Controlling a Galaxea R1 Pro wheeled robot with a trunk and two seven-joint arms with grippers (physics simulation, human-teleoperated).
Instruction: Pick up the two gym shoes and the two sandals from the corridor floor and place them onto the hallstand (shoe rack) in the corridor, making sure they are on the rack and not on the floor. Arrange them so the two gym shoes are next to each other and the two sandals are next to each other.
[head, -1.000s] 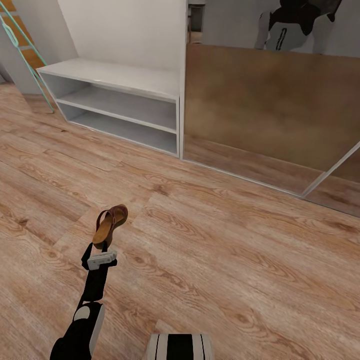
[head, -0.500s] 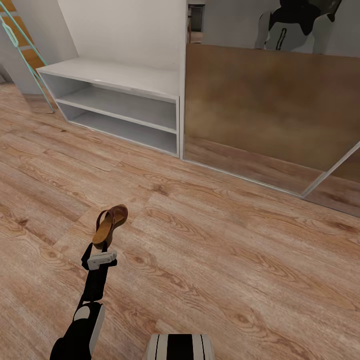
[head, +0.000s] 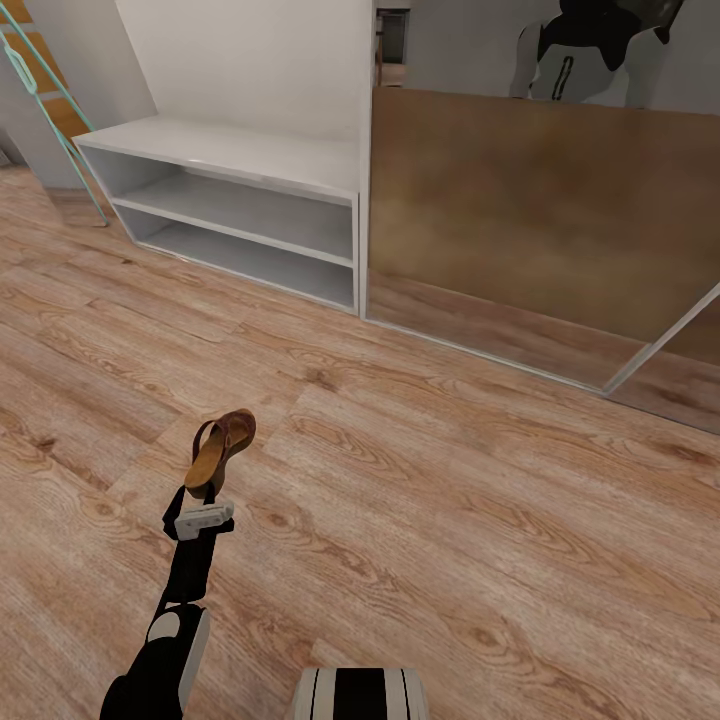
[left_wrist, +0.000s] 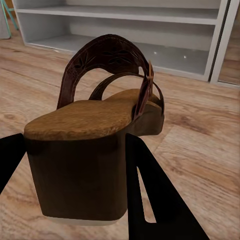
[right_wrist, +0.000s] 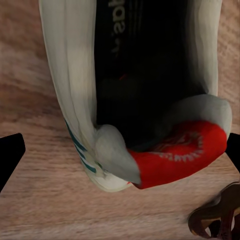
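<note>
My left gripper (head: 205, 492) is shut on the heel of one brown sandal (head: 222, 447), holding it above the corridor floor (head: 450, 520) with its toe toward the hallstand (head: 230, 165). In the left wrist view the sandal's heel block (left_wrist: 80, 165) sits between the black fingers (left_wrist: 155, 205). In the right wrist view a white gym shoe (right_wrist: 75, 100) with a red heel tab and teal stripes lies on the planks. My right gripper (right_wrist: 120, 155) hangs open over its heel, fingers wide on either side and not touching. Part of a second sandal (right_wrist: 217, 220) shows beside that shoe.
The hallstand's two low shelves (head: 240, 215) and its flat top hold nothing. A large mirrored sliding panel (head: 540, 220) stands right of it, reflecting the robot. A teal ladder frame (head: 40, 90) leans at the far left. Open wood flooring lies between me and the rack.
</note>
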